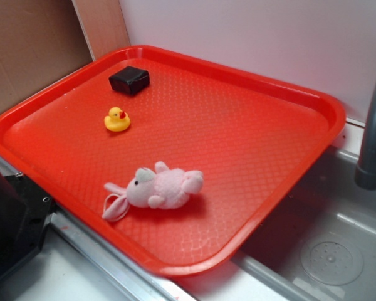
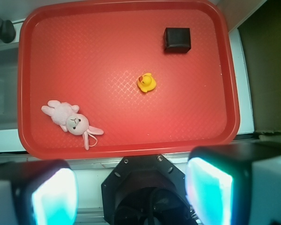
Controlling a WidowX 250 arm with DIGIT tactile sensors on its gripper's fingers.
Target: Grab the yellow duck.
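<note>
Red tray (image 1: 313, 100) holds yellow duck (image 1: 116, 119), plush bunny (image 1: 156, 188), black block (image 1: 129, 79).

Gripper (image 2: 131, 187) high, fingers (image 2: 210, 187) apart

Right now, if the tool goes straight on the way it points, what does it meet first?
Probably bare red tray, hedged since depth is unclear. The open tool looks down from above; the yellow duck lies near that line, slightly to the side.
</note>
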